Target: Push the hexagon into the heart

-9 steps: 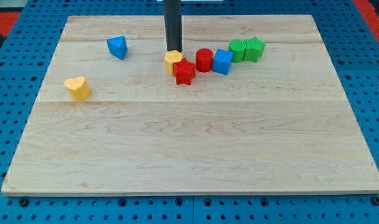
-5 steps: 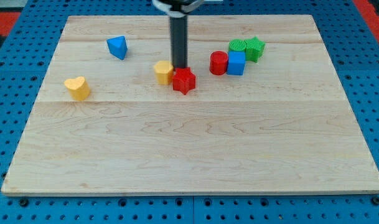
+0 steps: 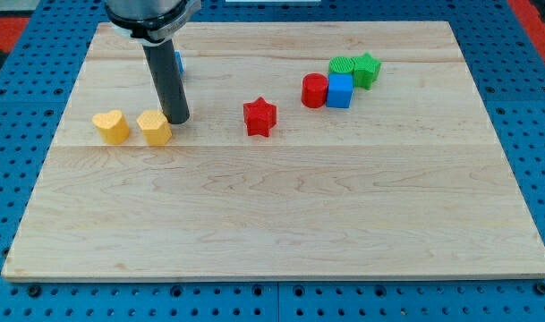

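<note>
The yellow hexagon (image 3: 154, 128) lies at the board's left, a short gap to the right of the yellow heart (image 3: 111, 126); the two do not touch. My tip (image 3: 177, 119) stands against the hexagon's upper right side. The dark rod rises from there toward the view's top and hides most of the blue block (image 3: 177, 63) behind it.
A red star (image 3: 259, 117) lies near the middle. A red cylinder (image 3: 314, 90) and a blue cube (image 3: 340, 90) touch at the upper right, with two green blocks (image 3: 354, 69) just behind them. The wooden board (image 3: 281, 224) sits on a blue pegboard.
My tip has swept left and pushed the yellow hexagon away from the red star to beside the heart. Earlier, the red cylinder and blue cube shifted right.
</note>
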You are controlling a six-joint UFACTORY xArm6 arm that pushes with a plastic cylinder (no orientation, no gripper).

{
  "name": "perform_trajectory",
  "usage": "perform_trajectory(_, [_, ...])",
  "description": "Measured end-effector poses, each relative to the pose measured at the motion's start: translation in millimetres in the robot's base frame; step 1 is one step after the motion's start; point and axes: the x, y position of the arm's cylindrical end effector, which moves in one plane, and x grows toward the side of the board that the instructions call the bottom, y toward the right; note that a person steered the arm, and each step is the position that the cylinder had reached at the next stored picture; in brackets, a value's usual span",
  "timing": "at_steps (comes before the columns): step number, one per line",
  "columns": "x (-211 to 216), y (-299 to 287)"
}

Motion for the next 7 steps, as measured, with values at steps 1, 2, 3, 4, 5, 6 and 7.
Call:
perform_trajectory(1, [5, 0])
perform_trajectory(2, [13, -12])
perform_trajectory(3, [13, 1])
perform_trajectory(4, [15, 12])
perform_trajectory(5, [41, 26])
perform_trajectory(6, [43, 99])
perform_trajectory(7, [26, 132])
